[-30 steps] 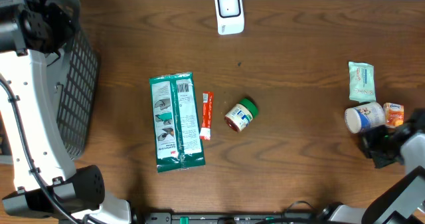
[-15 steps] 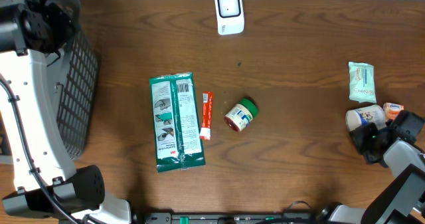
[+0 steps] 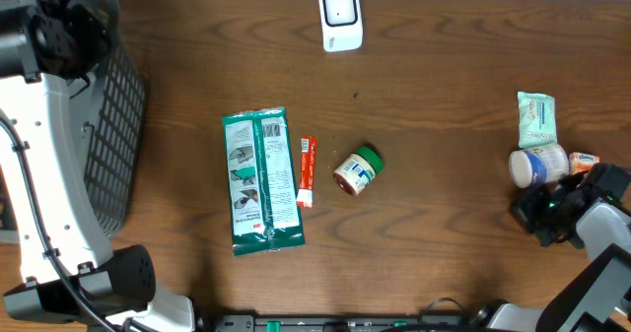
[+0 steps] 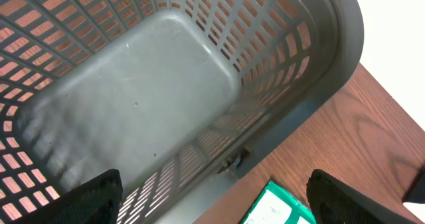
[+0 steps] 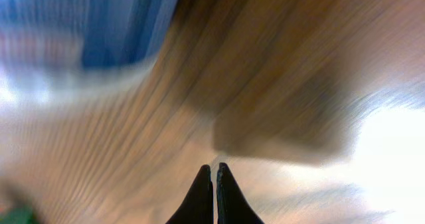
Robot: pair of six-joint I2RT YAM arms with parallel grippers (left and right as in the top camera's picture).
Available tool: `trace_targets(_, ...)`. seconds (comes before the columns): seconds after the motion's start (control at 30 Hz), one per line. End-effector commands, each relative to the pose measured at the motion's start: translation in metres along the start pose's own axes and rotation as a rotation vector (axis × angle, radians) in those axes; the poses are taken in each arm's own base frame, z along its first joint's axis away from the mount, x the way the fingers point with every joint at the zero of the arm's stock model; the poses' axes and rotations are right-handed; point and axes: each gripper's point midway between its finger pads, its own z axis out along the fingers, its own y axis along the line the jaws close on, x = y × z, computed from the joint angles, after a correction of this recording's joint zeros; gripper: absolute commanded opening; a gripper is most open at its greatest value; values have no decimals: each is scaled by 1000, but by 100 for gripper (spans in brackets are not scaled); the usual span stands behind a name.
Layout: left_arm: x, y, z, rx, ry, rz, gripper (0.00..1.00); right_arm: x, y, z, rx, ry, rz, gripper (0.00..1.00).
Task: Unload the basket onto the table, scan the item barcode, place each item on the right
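Shifted leftward, closed right gripper (image 5: 214,177) sits beside cylindrical white tub (image 3: 537,165).

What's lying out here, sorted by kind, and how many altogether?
Packets: 3 (green packet, red sachet, wipes)
Jars: 2 (green-lid jar, white tub)
Box: 1 (orange box)
Scanner: 1
Basket: 1
Total: 8
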Motion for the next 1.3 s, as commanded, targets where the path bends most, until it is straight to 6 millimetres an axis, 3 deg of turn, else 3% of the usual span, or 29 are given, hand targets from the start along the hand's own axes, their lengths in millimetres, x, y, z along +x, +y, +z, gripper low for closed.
trace_targets(0.0, -3, 4, -4, -8, -15, -3, 88, 11, 32, -8, -139, 44, -150, 1)
trace_targets(0.13, -3, 4, -4, -8, -15, -3, 88, -3, 21, -3, -10, -25, -215, 1)
trace_targets(0.37, -3, 3, -4, -7, -15, -3, 88, -39, 52, -4, -67, -195, -320, 1)
trace_targets(0.5, -3, 4, -4, -8, -15, -3, 88, -50, 40, -5, 11, -241, -300, 1)
trace_targets(0.6, -3, 4, -4, -8, -15, -3, 89, -55, 30, -7, 80, -263, -322, 1)
trace_targets(1.03, -3, 3, -4, -7, -15, -3, 88, -69, 19, -12, 176, -319, -391, 1)
trace_targets(1.27, -3, 3, -4, -7, -15, -3, 88, -73, 24, -17, 174, -324, -433, 1)
